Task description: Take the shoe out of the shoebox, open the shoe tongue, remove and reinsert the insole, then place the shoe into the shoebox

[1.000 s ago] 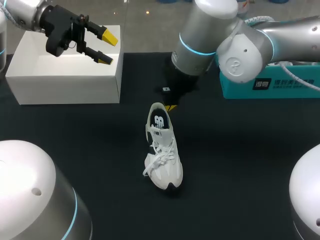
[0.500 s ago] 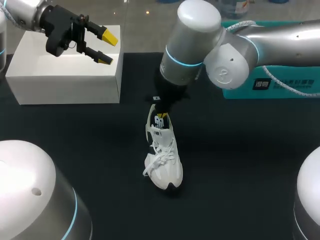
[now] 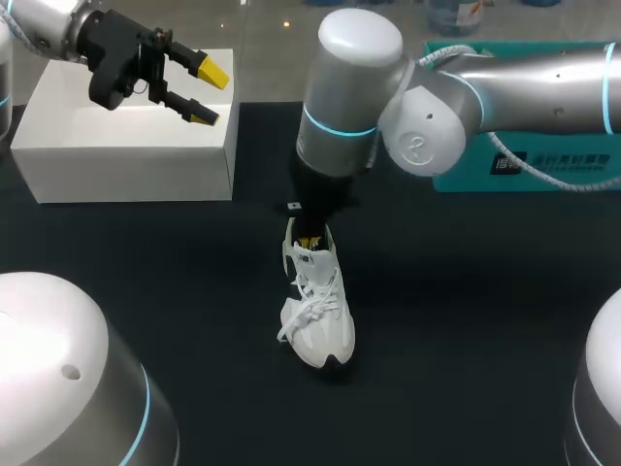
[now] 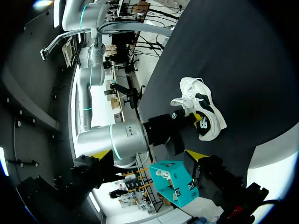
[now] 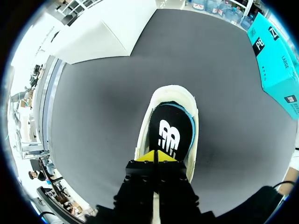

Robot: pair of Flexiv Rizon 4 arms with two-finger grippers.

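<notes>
A white sneaker (image 3: 317,316) lies on the black table, toe toward the front edge. In the right wrist view its collar (image 5: 142,126) rings a black insole (image 5: 169,133) with a white logo. My right gripper (image 3: 309,239) points down at the heel opening. Its yellow fingertips (image 5: 149,157) are pressed together just over the rear of the insole, with nothing between them. My left gripper (image 3: 207,92) hangs open and empty above the white shoebox (image 3: 126,146) at the back left. From the left wrist the sneaker (image 4: 202,107) shows far off, with my right arm beside it.
A teal box (image 3: 524,160) stands at the back right behind my right arm, and also shows in the left wrist view as the teal box (image 4: 175,183). Black table surface (image 3: 466,311) surrounds the sneaker on both sides.
My right arm has swung left and forward, bringing its shut gripper from behind the heel down over the shoe's opening. The left arm and the sneaker have stayed put.
</notes>
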